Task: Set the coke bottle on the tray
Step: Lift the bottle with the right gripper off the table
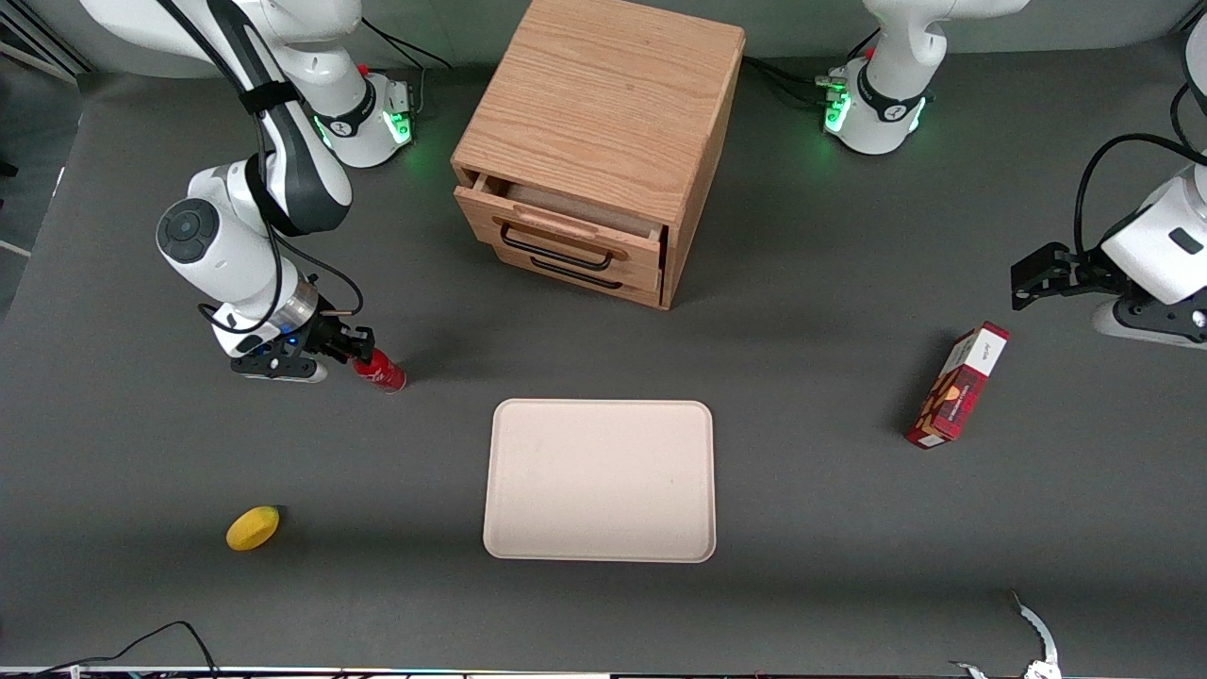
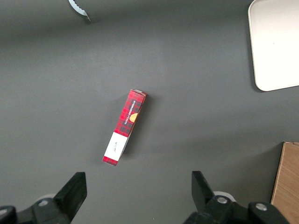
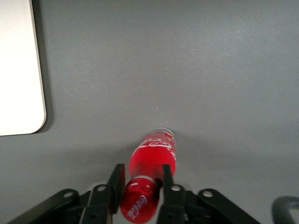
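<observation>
1. The gripper (image 1: 356,356) is sitting well above the table (image 1: 830,490), toward the working arm's end, and its two fingers (image 3: 117,179) are closing on the upper part of the coke bottle (image 1: 380,371).
2. In the right wrist view, the coke bottle (image 3: 152,179) is standing between the fingers, with the red cap end near the gripper (image 3: 140,184) and the base pointing away from it.
3. The tray (image 1: 600,481) is lying flat on the table, at about 4 o'clock from the bottle in the front view, apart from it.
4. A wooden drawer cabinet (image 1: 596,151) is standing at 12 o'clock from the tray, its top drawer (image 1: 566,224) slightly open.
5. A yellow lemon (image 1: 253,527) is lying at about 7 o'clock from the bottle.
6. A red carton (image 1: 957,385) is lying toward the parked arm's end.
</observation>
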